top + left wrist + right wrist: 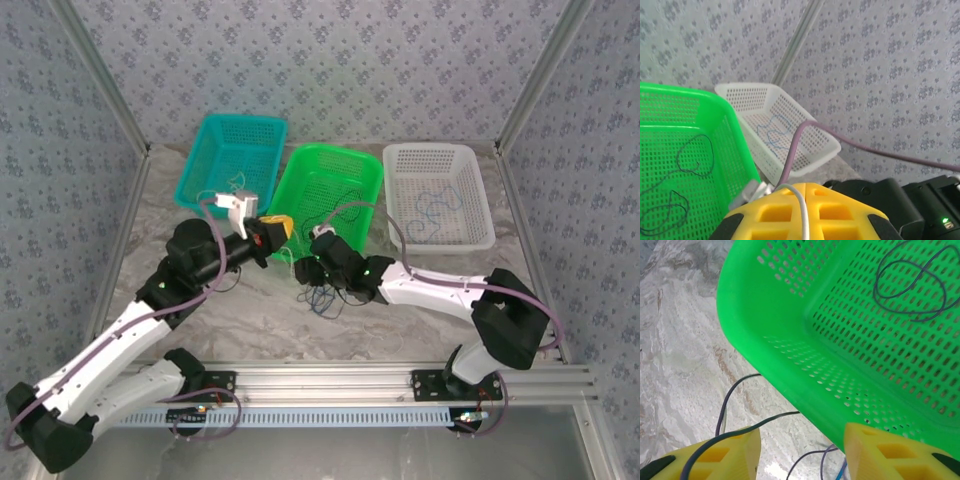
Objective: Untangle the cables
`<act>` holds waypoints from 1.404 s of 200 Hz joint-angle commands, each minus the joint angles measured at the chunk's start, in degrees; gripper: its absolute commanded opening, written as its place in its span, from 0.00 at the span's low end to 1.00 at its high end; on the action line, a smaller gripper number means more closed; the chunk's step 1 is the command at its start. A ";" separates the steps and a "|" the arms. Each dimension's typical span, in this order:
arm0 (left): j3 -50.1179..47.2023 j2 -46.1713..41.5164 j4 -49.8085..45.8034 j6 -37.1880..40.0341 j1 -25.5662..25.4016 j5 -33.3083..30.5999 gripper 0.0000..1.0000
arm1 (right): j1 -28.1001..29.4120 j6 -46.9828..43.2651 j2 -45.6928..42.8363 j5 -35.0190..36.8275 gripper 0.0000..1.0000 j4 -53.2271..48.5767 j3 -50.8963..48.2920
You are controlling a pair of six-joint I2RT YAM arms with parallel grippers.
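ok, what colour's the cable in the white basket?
Blue; that cable shows best in the left wrist view.

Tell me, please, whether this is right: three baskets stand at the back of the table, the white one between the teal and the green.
Not quite: the green basket stands in the middle, between the teal basket and the white basket, as the top external view shows.
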 commanded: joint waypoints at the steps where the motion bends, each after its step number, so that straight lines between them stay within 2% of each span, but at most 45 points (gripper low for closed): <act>1: 3.68 -3.16 -2.58 3.01 0.01 -3.37 0.02 | 1.67 0.49 2.54 -1.58 0.49 -7.98 -2.00; 60: 6.07 -5.28 -4.15 5.24 0.11 -7.19 0.05 | 1.75 0.09 1.02 1.29 0.48 -9.87 -1.38; 82: 6.70 -4.66 -3.96 5.66 0.07 -7.27 0.06 | 1.69 -2.88 0.29 2.24 0.48 -11.48 0.22; 118: 7.94 -4.25 -5.40 6.96 0.16 -8.88 0.06 | 1.27 -3.38 -0.52 4.41 0.53 -13.69 2.47; 140: 8.31 -4.57 -6.98 7.66 0.18 -10.28 0.07 | 0.56 -3.91 -0.65 5.12 0.61 -13.94 3.75; 162: 8.58 -5.46 -8.13 7.80 0.12 -11.49 0.07 | 0.37 -4.65 -0.77 4.99 0.61 -14.21 5.27; 193: 8.76 -7.42 -8.46 8.37 0.13 -14.82 0.07 | 0.42 -5.13 -1.58 6.03 0.68 -14.23 5.87; 250: 13.96 -7.97 -7.16 11.64 0.11 -15.54 0.07 | 1.07 -5.40 -4.34 7.23 0.68 -14.18 4.92; 281: 17.36 -8.09 -7.47 13.95 0.12 -15.92 0.07 | 3.65 -8.59 -5.99 7.03 0.67 -12.34 4.02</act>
